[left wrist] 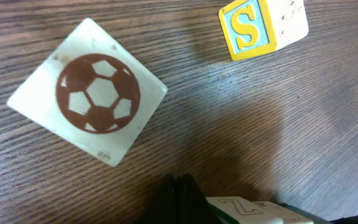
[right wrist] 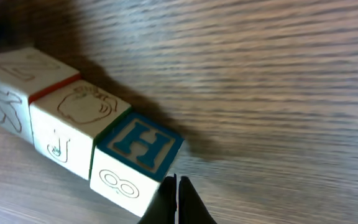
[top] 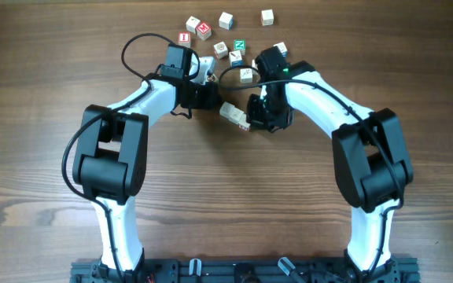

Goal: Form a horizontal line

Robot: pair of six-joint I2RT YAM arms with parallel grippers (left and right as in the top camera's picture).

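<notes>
Clenched right tool (right wrist: 177,196) just beside H cube (right wrist: 138,149); I'd push gently, squaring the slanted row (right wrist: 61,124); left tool (left wrist: 180,193) clenched, empty.

Matt pale wooden cubes (right wrist: 79,127) rest on a dark, grained wooden table (right wrist: 278,74).

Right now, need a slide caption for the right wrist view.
Shut right gripper beside the blue H cube, end of a three-cube row on the wood table.
</notes>
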